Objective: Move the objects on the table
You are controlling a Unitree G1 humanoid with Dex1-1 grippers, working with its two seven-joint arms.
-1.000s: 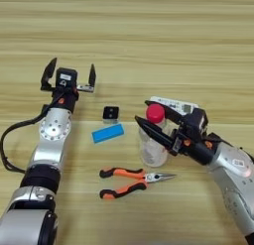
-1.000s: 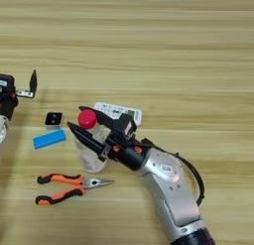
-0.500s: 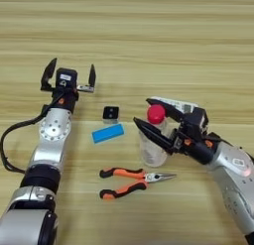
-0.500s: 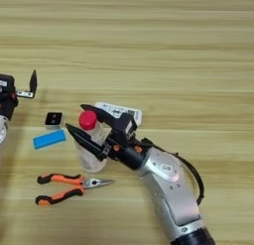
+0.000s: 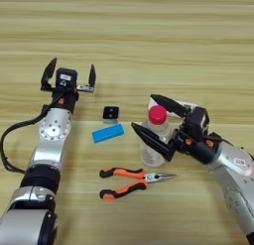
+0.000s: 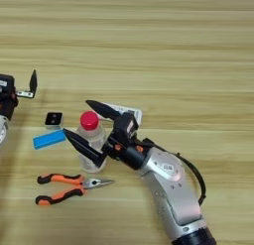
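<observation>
The right gripper [image 5: 150, 117], its tapered black fingers spread wide, straddles a clear red-capped plastic bottle [image 5: 153, 140] on the plank-grained table [image 5: 149, 35], while the left gripper [image 5: 68, 75] hovers open.

The white remote control [image 6: 130, 111] lies mostly hidden behind the right gripper [image 6: 83, 122], only its end showing. The left gripper [image 5: 68, 75] is cut by the right eye view's left edge. The tiny cube's [image 5: 110, 113] marking is too small to tell
</observation>
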